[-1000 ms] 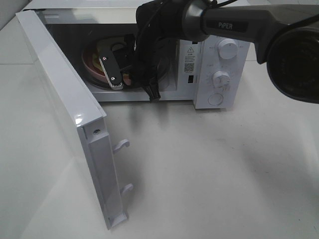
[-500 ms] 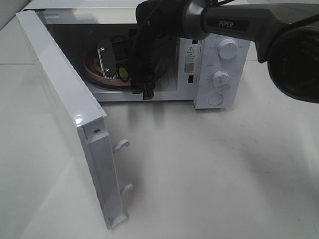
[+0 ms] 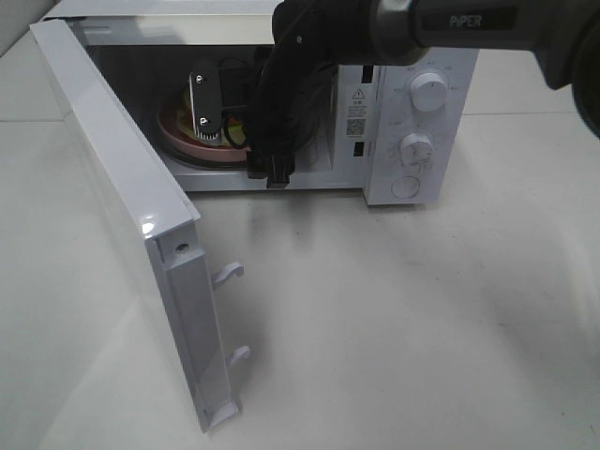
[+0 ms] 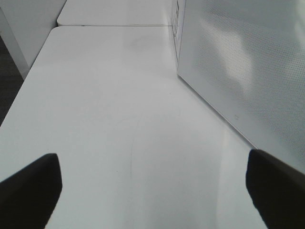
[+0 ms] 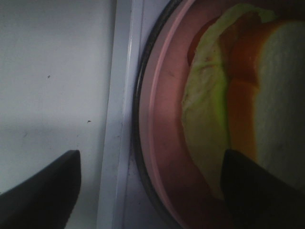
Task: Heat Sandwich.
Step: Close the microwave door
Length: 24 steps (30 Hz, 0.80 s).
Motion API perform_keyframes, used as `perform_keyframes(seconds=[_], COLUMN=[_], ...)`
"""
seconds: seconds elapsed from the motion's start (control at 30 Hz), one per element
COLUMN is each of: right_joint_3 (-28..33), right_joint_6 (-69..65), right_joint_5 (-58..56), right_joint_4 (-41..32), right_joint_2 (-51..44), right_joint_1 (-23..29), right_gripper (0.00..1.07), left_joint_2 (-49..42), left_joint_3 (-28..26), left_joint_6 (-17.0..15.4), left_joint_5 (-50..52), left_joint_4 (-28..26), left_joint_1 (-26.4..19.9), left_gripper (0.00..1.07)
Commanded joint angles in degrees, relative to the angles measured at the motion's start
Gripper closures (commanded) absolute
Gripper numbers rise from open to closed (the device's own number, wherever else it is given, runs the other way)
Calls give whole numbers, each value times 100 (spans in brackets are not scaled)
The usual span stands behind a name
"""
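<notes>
The left gripper (image 4: pixel 152 191) hangs over the white table (image 4: pixel 119 119) with its jaws spread wide and empty, beside the open microwave door (image 3: pixel 122 187). Inside the microwave (image 3: pixel 412 122) the sandwich (image 5: pixel 267 86) lies on the round pink plate (image 5: pixel 167 119). The right gripper (image 5: pixel 150 191) stands over the plate's edge, jaws apart, gripping nothing.

one microwave (image 3: pixel 450 141), one plate (image 5: pixel 167 124), seemingly one sandwich (image 5: pixel 281 95)

Looks like a robotics lab bench: plain white table (image 3: pixel 422 328), a white microwave (image 3: pixel 424 131), a PiPER-labelled robot arm (image 3: pixel 469 21).
</notes>
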State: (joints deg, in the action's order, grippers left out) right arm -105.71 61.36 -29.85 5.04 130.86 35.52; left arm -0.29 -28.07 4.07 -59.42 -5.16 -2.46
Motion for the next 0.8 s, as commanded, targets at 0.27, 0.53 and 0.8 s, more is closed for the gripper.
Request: perform_keyframes(seconds=[0.27, 0.53, 0.8], right_joint_3=[1312, 2131, 2756], right_joint_6=[-52, -52, -315], right_joint_5=[768, 831, 825], right_joint_4=[-52, -29, -29], right_joint_2=[-865, -1473, -2080], right_joint_1=[-11, -11, -11], right_gripper=[24, 25, 27], left_joint_2=[-109, -109, -109], left_joint_3=[-17, -17, -17], left_joint_6=[-34, -34, -34], left_joint_5=[52, 52, 52], left_joint_4=[0, 0, 0], left_joint_1=[-17, -17, -17], left_gripper=[5, 5, 5])
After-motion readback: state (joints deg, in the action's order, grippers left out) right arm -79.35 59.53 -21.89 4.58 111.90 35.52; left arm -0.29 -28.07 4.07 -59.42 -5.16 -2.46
